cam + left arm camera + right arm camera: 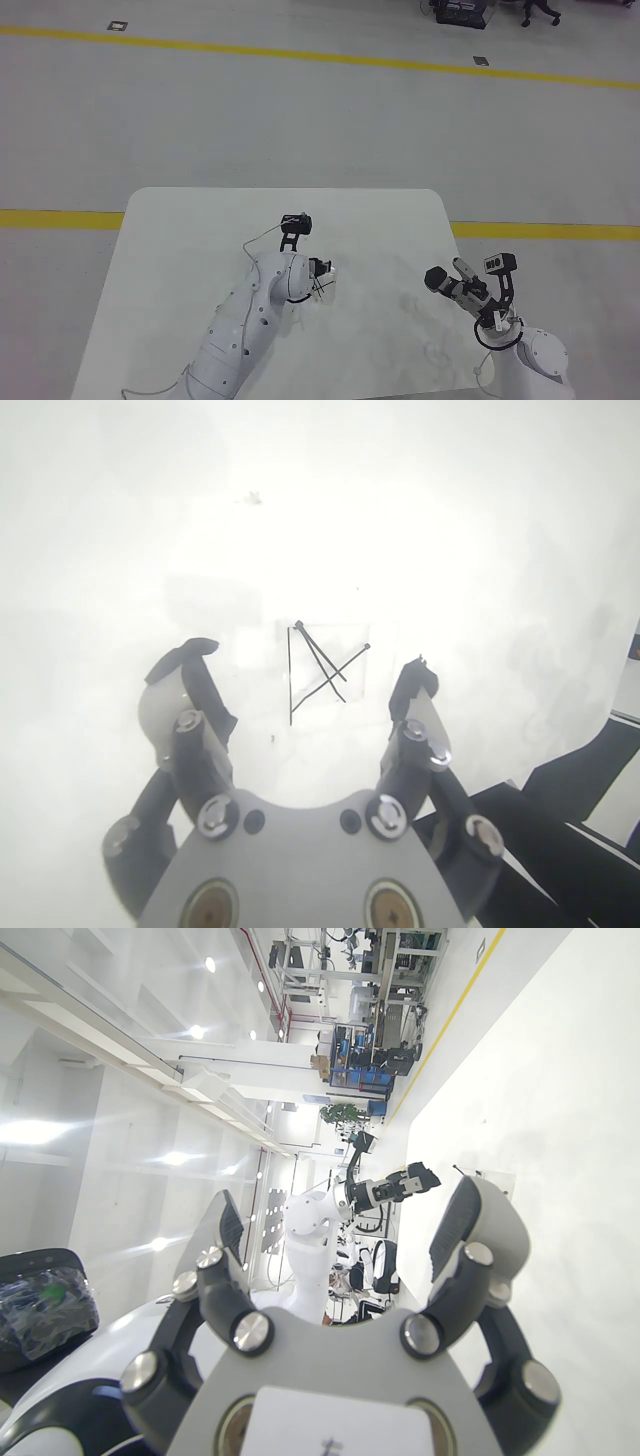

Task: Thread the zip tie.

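Thin black zip ties point(328, 680) in a small crossed pile, at least 3 of them. Lying flat on a pale square patch point(357, 686) on the white bench point(200, 230), near the middle of it. 1 lying straight along the patch's side, the others slanting across each other. Small blocky heads on 2 of the ends. Not held by anything.

Just above the pile, the left gripper point(310, 657). Pointing down at the bench, with its 2 fingers point(200, 685) spread wide. Seen from the left wrist, 1 finger on each side of the pile. Nothing between them. Not touching the zip ties.

Over by the bench's right edge, well apart from the pile, the right gripper point(345, 1190). Held up above the bench and turned on its side, aimed toward the left arm. Wide open too, with ribbed black pads point(450, 1223) facing each other and nothing in between.

Past the bench, grey floor point(300, 120) with 2 yellow lines point(300, 56) across it, 1 far off and 1 running close behind the bench.
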`<action>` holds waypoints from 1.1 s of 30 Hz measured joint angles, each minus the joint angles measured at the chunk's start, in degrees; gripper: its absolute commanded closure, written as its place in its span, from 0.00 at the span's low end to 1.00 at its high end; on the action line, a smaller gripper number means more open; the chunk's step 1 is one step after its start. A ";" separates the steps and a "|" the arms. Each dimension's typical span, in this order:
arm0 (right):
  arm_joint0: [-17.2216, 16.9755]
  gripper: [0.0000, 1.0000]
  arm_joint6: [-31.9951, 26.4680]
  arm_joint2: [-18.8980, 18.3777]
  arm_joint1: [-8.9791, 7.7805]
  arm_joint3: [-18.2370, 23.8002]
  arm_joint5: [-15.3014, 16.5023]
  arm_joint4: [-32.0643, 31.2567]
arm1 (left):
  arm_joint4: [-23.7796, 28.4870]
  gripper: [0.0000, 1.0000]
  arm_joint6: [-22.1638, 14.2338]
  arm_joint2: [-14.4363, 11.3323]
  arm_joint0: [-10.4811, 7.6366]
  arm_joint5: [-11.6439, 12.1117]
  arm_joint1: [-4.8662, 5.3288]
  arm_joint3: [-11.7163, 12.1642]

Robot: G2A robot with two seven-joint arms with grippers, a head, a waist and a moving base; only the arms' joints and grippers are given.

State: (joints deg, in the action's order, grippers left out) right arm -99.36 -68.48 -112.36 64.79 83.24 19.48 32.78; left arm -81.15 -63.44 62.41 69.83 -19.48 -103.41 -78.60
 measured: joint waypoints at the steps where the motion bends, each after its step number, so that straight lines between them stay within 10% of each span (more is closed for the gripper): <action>1: 0.00 0.00 0.00 0.00 0.00 0.00 0.00 0.00 | 0.00 0.00 0.00 0.00 0.00 0.00 0.00 0.00; 12: 0.00 0.00 0.00 0.00 0.00 0.00 0.00 0.00 | 4.86 0.00 -2.57 -2.13 -1.99 0.00 -0.27 2.29; 33: 0.00 0.00 0.00 0.00 0.00 0.00 0.00 0.00 | 7.39 0.49 1.06 -3.78 -5.54 0.00 -2.01 10.46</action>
State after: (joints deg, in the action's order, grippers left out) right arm -99.36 -68.48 -112.36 64.79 83.24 19.48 32.78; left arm -73.76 -62.39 58.63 64.29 -19.48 -105.42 -68.14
